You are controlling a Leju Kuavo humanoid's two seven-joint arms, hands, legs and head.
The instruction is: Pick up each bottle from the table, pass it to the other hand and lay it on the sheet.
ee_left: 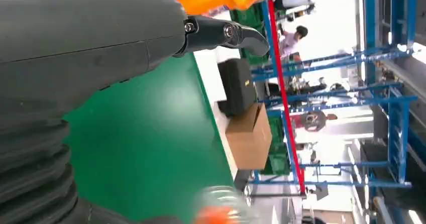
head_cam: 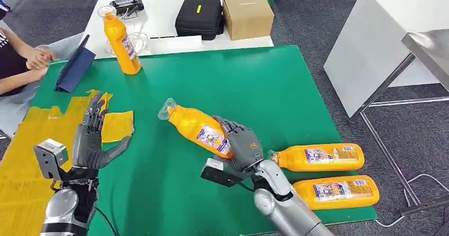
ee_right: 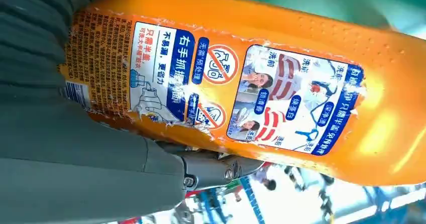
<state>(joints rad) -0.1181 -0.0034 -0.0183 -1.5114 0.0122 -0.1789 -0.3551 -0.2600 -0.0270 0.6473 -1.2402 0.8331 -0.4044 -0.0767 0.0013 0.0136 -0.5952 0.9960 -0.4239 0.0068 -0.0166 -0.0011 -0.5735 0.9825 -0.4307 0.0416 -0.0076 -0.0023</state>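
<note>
An orange bottle (head_cam: pixel 198 129) was gripped low on its body by the right hand (head_cam: pixel 241 145) and held tilted above the middle of the green table (head_cam: pixel 254 88), its clear cap pointing toward 10 o'clock. In the right wrist view the same bottle (ee_right: pixel 261 93) was seen close up, its torn blue-and-white label facing the camera and the grey thumb (ee_right: pixel 150 169) pressed against its side. The left hand (head_cam: pixel 92 135) was held open at 9 o'clock from the bottle, well apart from it, with its fingers (head_cam: pixel 95 109) spread and nothing in its grasp, above the edge of the yellow sheet (head_cam: pixel 32 141) that covered the table's near-left part. Two more orange bottles were seen lying on their sides at 4 o'clock of the table, one (head_cam: pixel 320 157) just beyond the other (head_cam: pixel 336 191), both caps pointing left. A fourth bottle (head_cam: pixel 122 43) was left standing upright at the table's far-left edge, at 11 o'clock. A blue folder (head_cam: pixel 74 66) was propped beside it, near a person's hands (head_cam: pixel 39 59). On the white table (head_cam: pixel 169 19) beyond, a black case (head_cam: pixel 200 16) and a cardboard box (head_cam: pixel 247 14) were set side by side.
</note>
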